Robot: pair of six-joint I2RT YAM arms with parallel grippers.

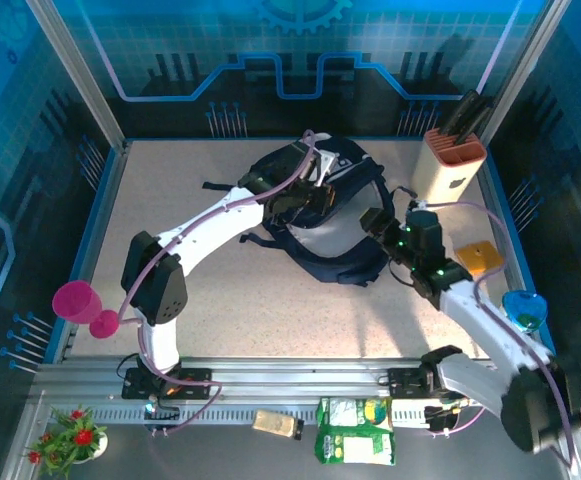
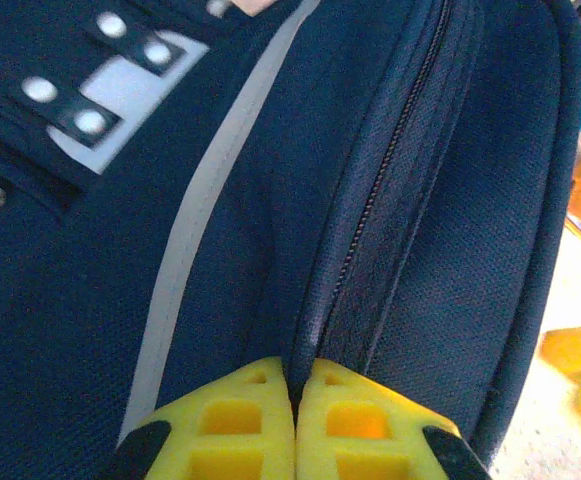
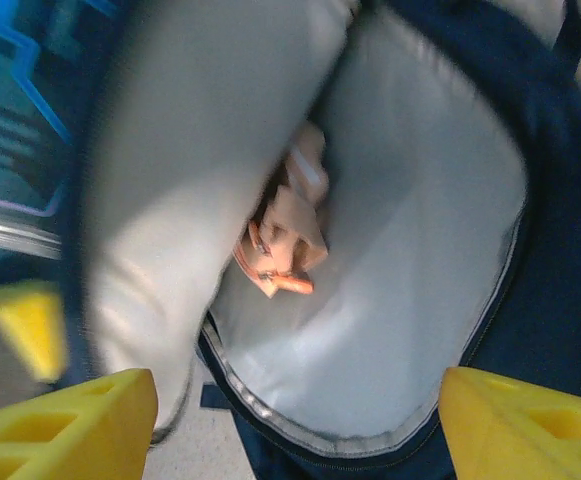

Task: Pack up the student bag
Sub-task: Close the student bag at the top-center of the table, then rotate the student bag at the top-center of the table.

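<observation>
The student bag (image 1: 355,262) lies at the middle back of the table, its mouth open and pale grey lining showing. My left gripper (image 1: 305,195) holds up its flap. In the left wrist view the left gripper (image 2: 295,375) is shut on a fold of the bag's navy fabric (image 2: 450,250) beside the zipper. My right gripper (image 1: 373,222) hovers at the bag's right edge. Seen from the right wrist, the right gripper (image 3: 298,390) is open over the bag's lining (image 3: 400,300), nothing between its fingers. A small pinkish-orange item (image 3: 285,245) lies inside the bag.
A beige holder with dark handles (image 1: 453,165) stands at the back right. An orange block (image 1: 478,258) and a blue cup (image 1: 523,308) sit along the right edge. A pink cup (image 1: 78,300) is at the left edge. A green packet (image 1: 355,430) lies on the front rail.
</observation>
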